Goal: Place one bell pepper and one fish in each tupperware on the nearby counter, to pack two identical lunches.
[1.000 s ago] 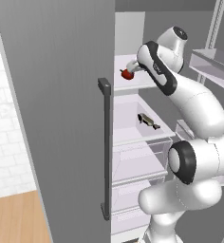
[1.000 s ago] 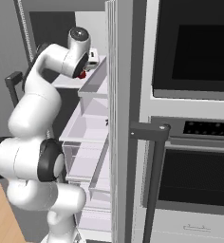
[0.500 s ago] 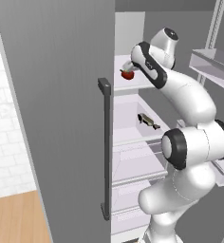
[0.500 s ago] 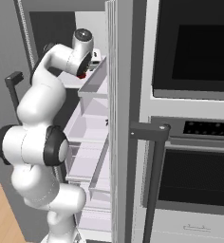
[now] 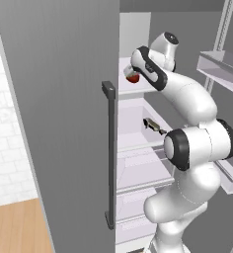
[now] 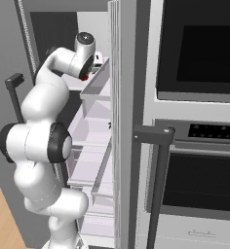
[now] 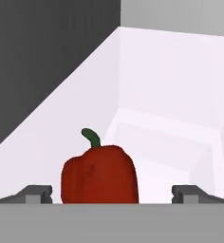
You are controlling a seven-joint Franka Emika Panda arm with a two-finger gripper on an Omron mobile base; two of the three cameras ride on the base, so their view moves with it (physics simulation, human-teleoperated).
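A red bell pepper [image 7: 98,174] with a green stem stands on the white upper fridge shelf [image 5: 124,86]. In the hand view it sits right in front of my open gripper [image 7: 112,193], between the two fingertips [image 7: 35,193], with no contact visible. From the left base view, the gripper [image 5: 130,74] is up against the bell pepper [image 5: 133,78]. The right base view shows a bit of that red bell pepper [image 6: 84,77] under the hand. A dark fish [image 5: 154,125] lies on the shelf below. The tupperware is out of view.
The tall grey fridge door [image 5: 64,123] with its dark handle [image 5: 109,153] stands open at the left. Door bins [image 6: 95,87] and a wall oven [image 6: 195,146] are on the right. The wooden floor [image 5: 15,227] shows beneath white brick tiles.
The arm has reached further into the upper shelf, bringing the open gripper up to the bell pepper. The pepper and the fish have not moved.
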